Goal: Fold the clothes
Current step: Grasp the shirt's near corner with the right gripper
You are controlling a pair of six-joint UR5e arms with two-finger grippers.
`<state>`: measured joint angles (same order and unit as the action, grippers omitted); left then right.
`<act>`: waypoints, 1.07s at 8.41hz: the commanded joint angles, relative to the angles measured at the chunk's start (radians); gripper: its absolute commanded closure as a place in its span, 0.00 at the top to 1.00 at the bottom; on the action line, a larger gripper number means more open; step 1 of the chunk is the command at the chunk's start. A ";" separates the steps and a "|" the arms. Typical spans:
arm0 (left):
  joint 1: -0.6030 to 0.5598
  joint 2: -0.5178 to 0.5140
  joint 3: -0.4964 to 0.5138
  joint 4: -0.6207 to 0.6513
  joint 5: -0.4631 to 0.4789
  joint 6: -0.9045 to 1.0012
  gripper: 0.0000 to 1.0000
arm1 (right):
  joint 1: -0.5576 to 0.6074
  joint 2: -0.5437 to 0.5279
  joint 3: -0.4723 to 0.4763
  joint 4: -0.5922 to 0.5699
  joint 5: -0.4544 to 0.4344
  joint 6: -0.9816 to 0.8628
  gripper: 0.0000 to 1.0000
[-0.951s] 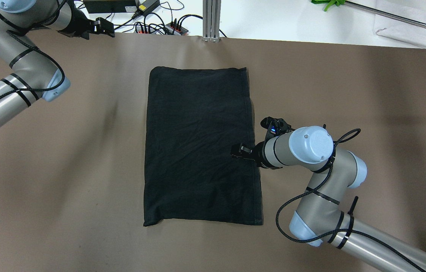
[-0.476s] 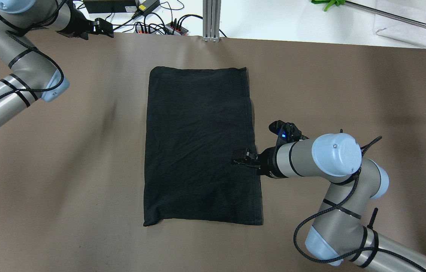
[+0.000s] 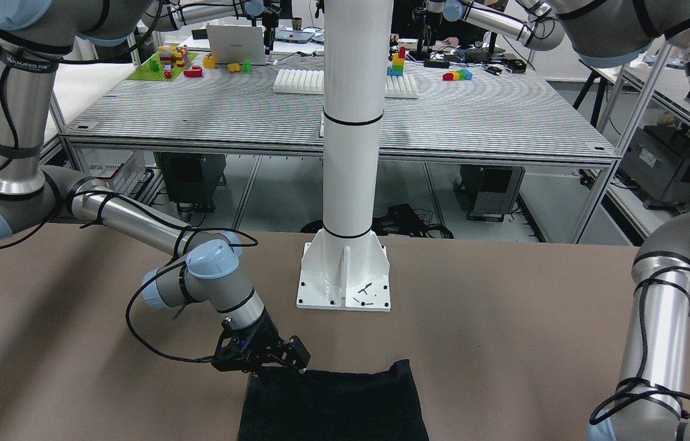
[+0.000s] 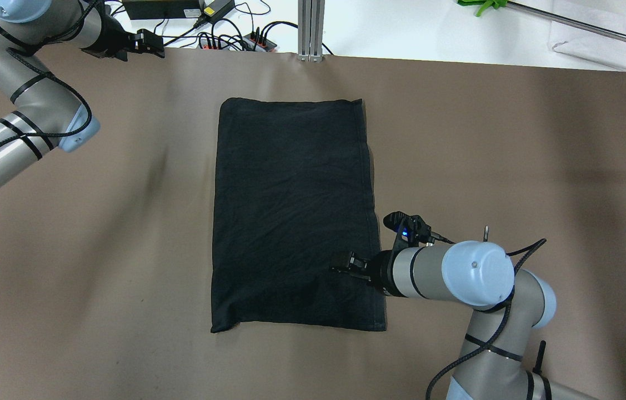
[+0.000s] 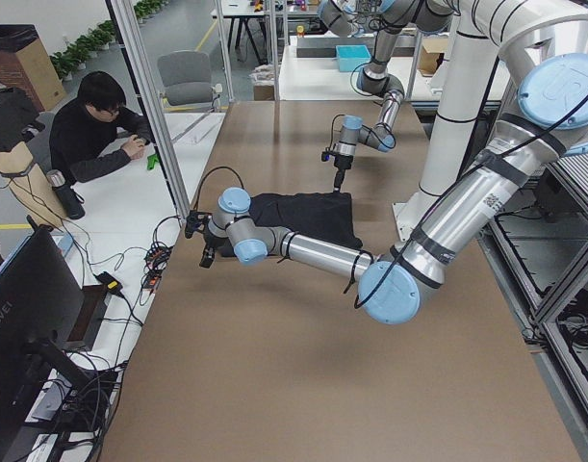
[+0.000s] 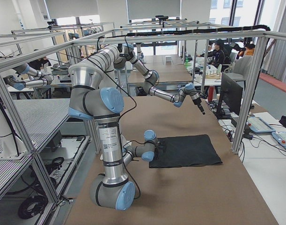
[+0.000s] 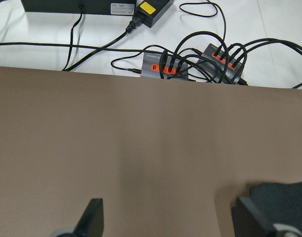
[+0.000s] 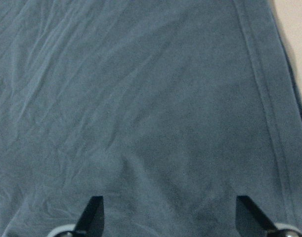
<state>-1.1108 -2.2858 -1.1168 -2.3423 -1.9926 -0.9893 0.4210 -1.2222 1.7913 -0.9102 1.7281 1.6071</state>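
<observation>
Clothes point(image 4: 293, 216): one black garment, lying as a flat rectangle in the middle of the table point(image 4: 96, 250). It looks light, limp and faintly wrinkled, so expect sag and drag.

Right gripper point(image 4: 342, 265): spread, low over the near right part. Left gripper point(image 4: 149, 44): spread, well apart, at the table's far edge.

You'd best pinch the hemmed right edge point(image 4: 371, 211) near a corner.

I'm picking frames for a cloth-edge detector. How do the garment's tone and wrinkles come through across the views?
Right wrist-mounted view: the garment reads washed-out blue-grey, with wrinkles and hem clear. Overhead exterior view: it is near-black with faint creases, under even light that leaves soft shadows on the table. Exterior front-facing view: flat black, cut off by the bottom edge.
</observation>
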 commanded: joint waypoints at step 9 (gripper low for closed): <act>0.003 0.022 -0.012 -0.029 0.014 -0.008 0.94 | -0.022 0.073 -0.112 -0.013 -0.035 0.051 0.66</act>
<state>-1.1093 -2.2628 -1.1279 -2.3715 -1.9893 -0.9957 0.4008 -1.1914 1.6819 -0.9085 1.6955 1.6145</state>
